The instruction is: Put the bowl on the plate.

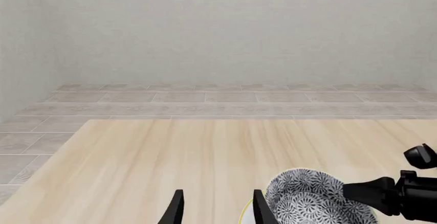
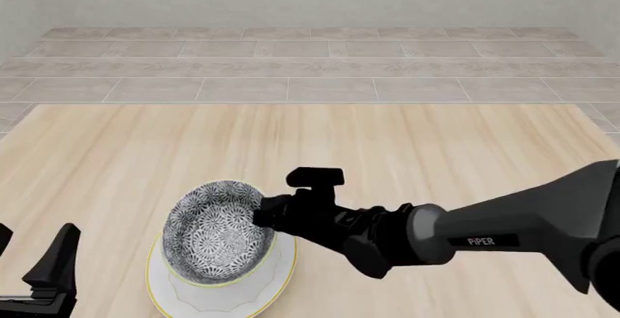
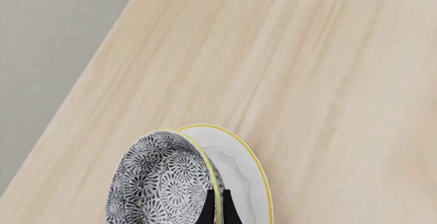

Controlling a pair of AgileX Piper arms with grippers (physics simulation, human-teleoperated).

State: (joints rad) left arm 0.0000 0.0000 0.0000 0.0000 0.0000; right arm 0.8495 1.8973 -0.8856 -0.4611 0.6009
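The bowl [image 2: 215, 232], blue-grey with a white floral pattern and a yellowish rim, hangs tilted over the white plate [image 2: 274, 282] at the table's near left. My right gripper [image 2: 261, 213] is shut on the bowl's right rim, one finger inside and one outside, as the right wrist view shows: gripper [image 3: 217, 209], bowl [image 3: 157, 183], plate [image 3: 242, 170]. I cannot tell whether the bowl's base touches the plate. My left gripper [image 1: 217, 208] is open and holds nothing, left of the plate [image 1: 244, 211] and bowl [image 1: 307, 198]. In the front view the left gripper [image 2: 34, 256] is at the lower left corner.
The light wooden table [image 2: 436, 144] stretches ahead and to the right. Its far edge meets a grey tiled floor [image 2: 310, 71] and a plain wall. The right arm [image 2: 504, 234] reaches across the near right part of the table.
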